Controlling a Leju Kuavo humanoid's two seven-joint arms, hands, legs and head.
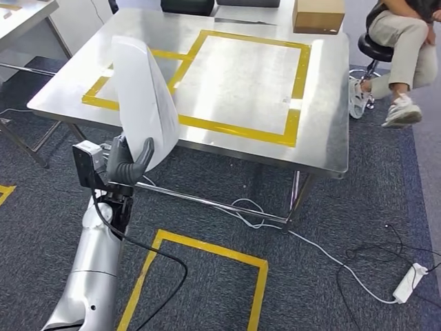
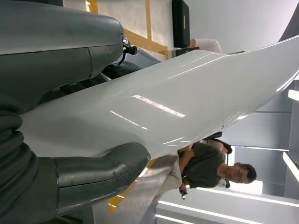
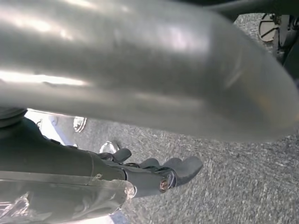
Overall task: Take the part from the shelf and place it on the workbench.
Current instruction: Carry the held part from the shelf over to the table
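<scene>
Fingers (image 1: 139,160) of the left hand (image 1: 126,164) were closed around the white, glossy, curved part (image 1: 145,98) at left of the frame, while the right hand (image 3: 155,173) held nothing, fingers nearly straight.

The left hand (image 2: 53,140) grips the white part (image 2: 169,107), thumb on one face and dark fingers (image 2: 70,51) on the other. Beyond the part lie the yellow-taped workbench (image 2: 141,18) and a seated person (image 2: 211,168).
</scene>
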